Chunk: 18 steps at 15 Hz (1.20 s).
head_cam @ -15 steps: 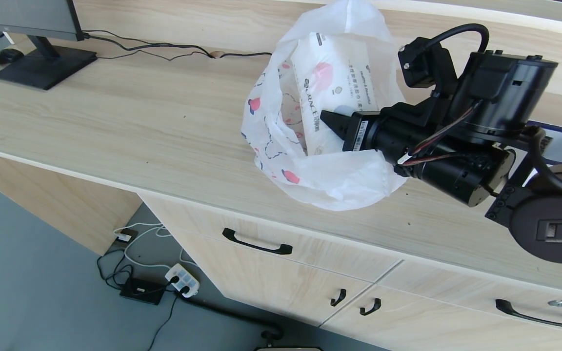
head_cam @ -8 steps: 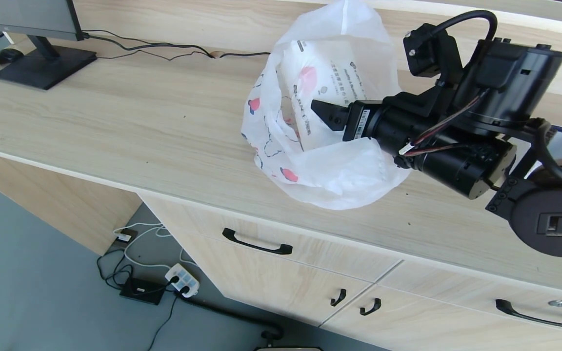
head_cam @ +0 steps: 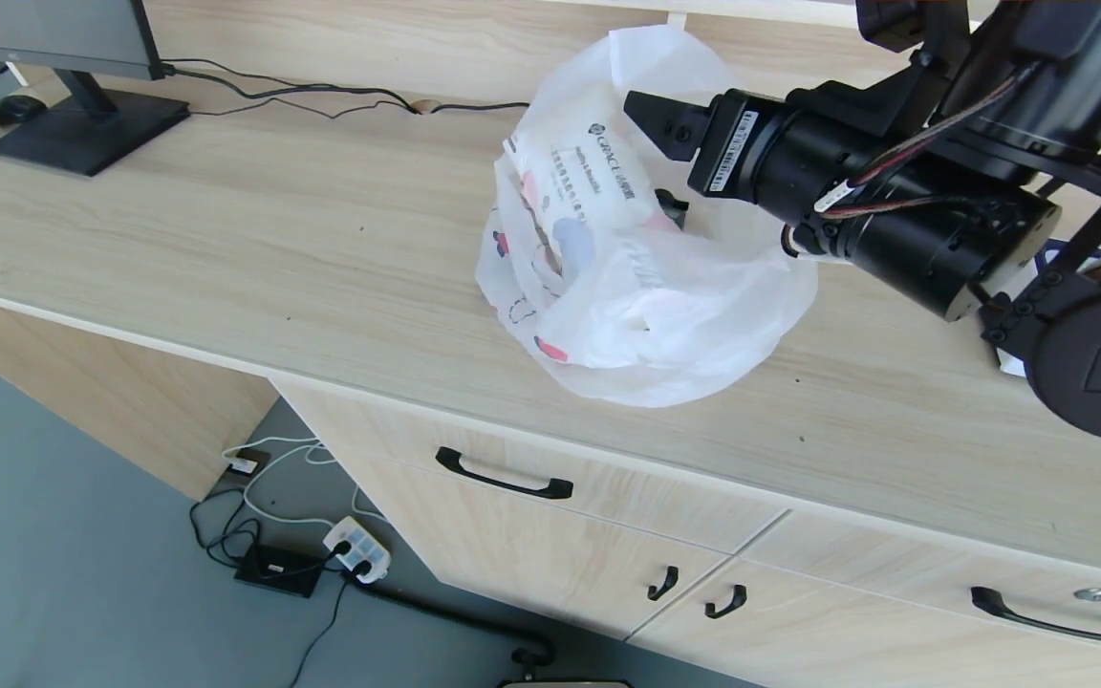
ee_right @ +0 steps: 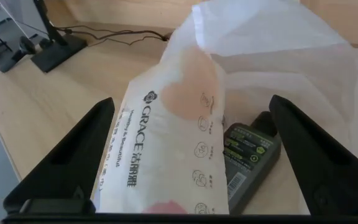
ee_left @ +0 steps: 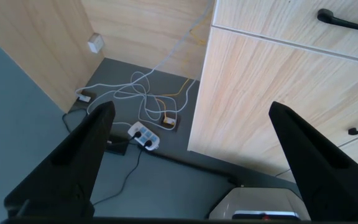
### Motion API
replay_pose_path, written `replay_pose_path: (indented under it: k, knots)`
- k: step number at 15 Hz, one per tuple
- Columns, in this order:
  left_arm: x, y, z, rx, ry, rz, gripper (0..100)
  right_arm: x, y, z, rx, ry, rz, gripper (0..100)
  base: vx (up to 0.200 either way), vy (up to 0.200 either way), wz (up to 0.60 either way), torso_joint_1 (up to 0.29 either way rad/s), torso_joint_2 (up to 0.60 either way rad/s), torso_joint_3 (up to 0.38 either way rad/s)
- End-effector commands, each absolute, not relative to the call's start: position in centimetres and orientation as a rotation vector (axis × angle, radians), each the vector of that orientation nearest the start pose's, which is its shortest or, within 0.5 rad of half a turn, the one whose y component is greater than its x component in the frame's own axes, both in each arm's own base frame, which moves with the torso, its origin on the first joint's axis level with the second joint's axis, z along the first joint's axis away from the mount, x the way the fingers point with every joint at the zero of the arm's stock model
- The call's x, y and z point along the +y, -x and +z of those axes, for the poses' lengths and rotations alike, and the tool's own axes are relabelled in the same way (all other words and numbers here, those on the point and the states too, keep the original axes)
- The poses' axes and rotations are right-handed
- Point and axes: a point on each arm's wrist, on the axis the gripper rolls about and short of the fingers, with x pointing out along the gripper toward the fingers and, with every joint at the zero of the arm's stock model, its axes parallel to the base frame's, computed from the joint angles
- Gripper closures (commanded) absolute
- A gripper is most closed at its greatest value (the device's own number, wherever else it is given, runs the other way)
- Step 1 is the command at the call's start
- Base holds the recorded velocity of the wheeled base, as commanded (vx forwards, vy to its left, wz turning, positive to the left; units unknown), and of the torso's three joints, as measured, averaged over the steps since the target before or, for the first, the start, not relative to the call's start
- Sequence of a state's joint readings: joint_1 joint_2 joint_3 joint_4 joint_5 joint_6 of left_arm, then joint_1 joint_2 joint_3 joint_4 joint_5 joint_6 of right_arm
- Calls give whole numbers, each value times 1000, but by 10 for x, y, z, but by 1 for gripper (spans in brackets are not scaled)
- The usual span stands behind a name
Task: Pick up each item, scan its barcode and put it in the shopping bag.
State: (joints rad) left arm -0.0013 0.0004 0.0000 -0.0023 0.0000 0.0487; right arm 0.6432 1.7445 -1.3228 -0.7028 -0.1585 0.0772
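A white plastic shopping bag (head_cam: 684, 315) lies slumped on the wooden counter (head_cam: 226, 239). Inside it rests a white tissue pack (head_cam: 579, 191) with pink prints, tipped on its side, and the same tissue pack (ee_right: 173, 155) fills the middle of the right wrist view. My right gripper (head_cam: 660, 153) hovers open just above the bag's mouth, its fingers spread to either side of the pack and gripping nothing. A dark bottle with a label (ee_right: 250, 155) lies beside the pack. My left gripper (ee_left: 191, 162) hangs open over the floor beside the cabinet front.
A monitor stand (head_cam: 82, 115), a mouse (head_cam: 15, 110) and black cables (head_cam: 302, 96) sit at the counter's far left. Drawers with black handles (head_cam: 503, 475) run below the counter edge. A power strip and cords (head_cam: 356, 547) lie on the floor.
The right arm has risen and drawn back from the bag. The tissue pack, upright before, has tipped over and sunk lower in the bag.
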Motion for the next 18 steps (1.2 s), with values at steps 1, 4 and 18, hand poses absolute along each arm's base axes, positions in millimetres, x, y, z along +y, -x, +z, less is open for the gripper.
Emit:
replay_pose_path:
  k: [1,4,18]
  knots:
    - [0,23,76,-3,-49,-1,0,197,-271,327,-260,-199,487,0,0,0,0,0,0,0]
    - [0,23,76,-3,-49,-1,0,191,-268,325,-247,-203,482,0,0,0,0,0,0,0]
    - [0,23,75,0,-46,-2,0,132,-178,307,-214,-128,494,0,0,0,0,0,0,0]
